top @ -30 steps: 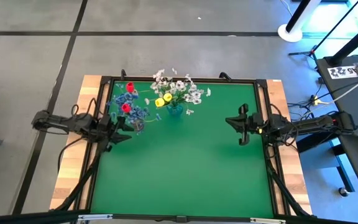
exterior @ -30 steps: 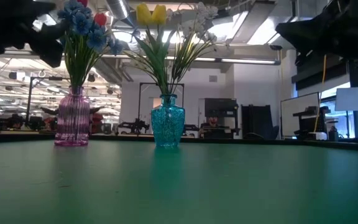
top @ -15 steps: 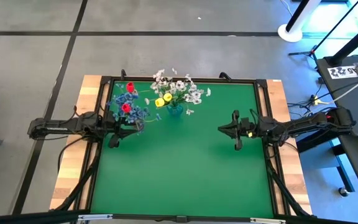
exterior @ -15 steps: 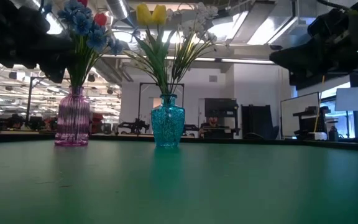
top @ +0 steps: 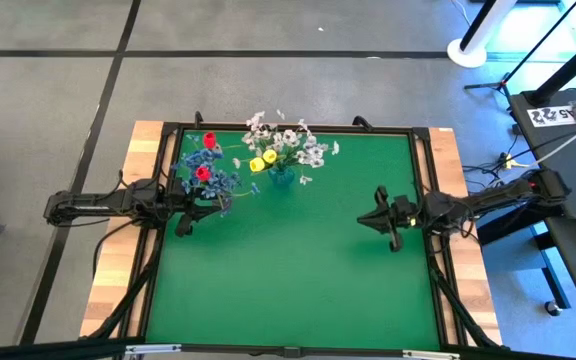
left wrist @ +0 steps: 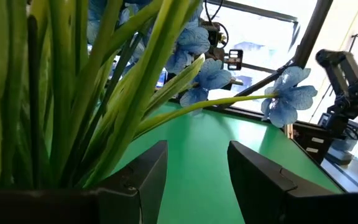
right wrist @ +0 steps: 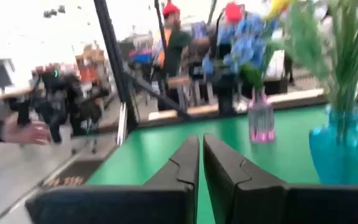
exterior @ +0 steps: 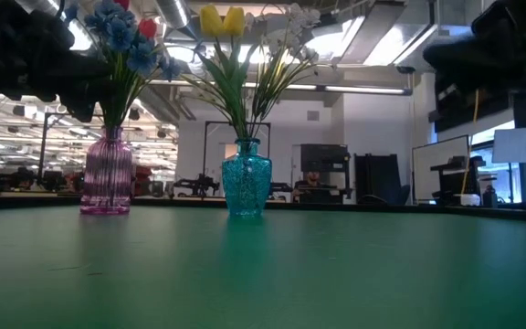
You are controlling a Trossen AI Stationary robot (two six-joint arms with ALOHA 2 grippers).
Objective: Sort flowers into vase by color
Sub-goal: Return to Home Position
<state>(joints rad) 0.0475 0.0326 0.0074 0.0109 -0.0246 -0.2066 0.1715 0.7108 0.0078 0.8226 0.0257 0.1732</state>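
The left claw hangs over the left part of the green desk, just beside the violet vase. Its fingers stand moderately apart and hold nothing; only bare desk shows in the gap between them. Green stems and a blue blossom crowd close in front of it in the left wrist view, but whether a finger touches them cannot be told.

The right claw hangs over the right part of the desk, well apart from both vases. Its fingers are drawn together with only a thin slit between them, and they grip nothing.

The violet vase is ribbed and stands upright near the far left of the desk. It holds the blue clusters and the red tulips. The teal glass vase stands upright to its right, near the middle of the far edge, apart from the violet one. It holds the yellow tulips and the white sprays, which spread out above it. No flower lies loose on the desk.

In the right wrist view, a person's hand shows in the room beyond the desk.
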